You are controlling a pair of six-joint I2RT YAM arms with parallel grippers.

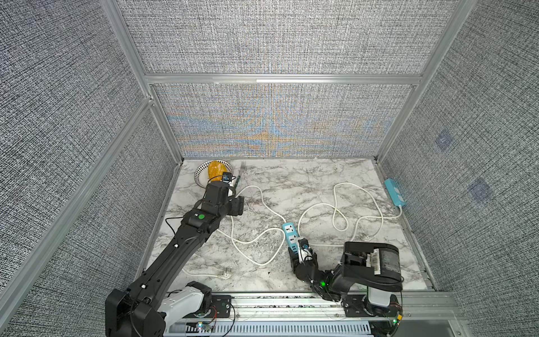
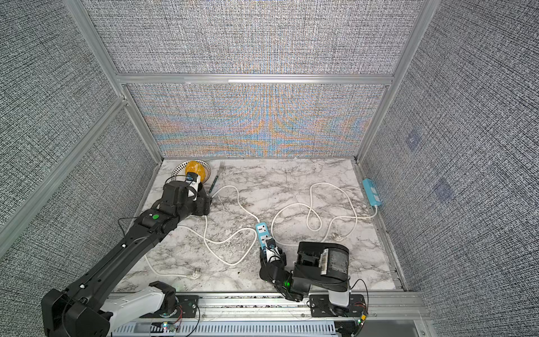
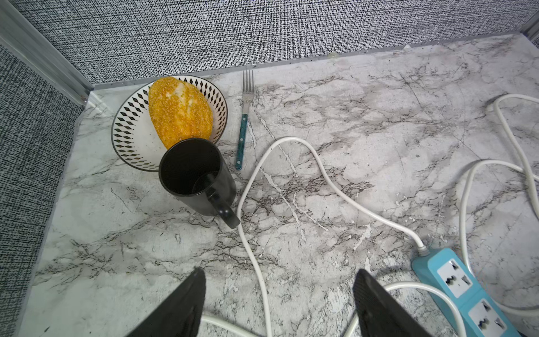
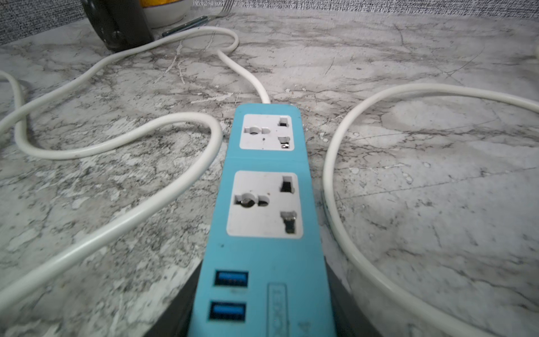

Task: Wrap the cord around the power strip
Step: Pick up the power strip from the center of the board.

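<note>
While the right hand (image 4: 262,315) clamps the blue power strip (image 4: 264,163) by its near end on the worktop (image 4: 408,146), white cord (image 4: 163,201) lying in loose loops beside it, left hand (image 3: 280,272) spread open near black mug (image 3: 189,169).

In both top views the right arm (image 1: 306,268) covers the power strip (image 1: 289,230) at its near end.

i get bright, even, soft light with only faint shadows. colour moiré ripples over the back wall (image 1: 271,131) in both top views. in the right wrist view, the power strip (image 4: 264,201) blurs at its near end and the edges bow.
</note>
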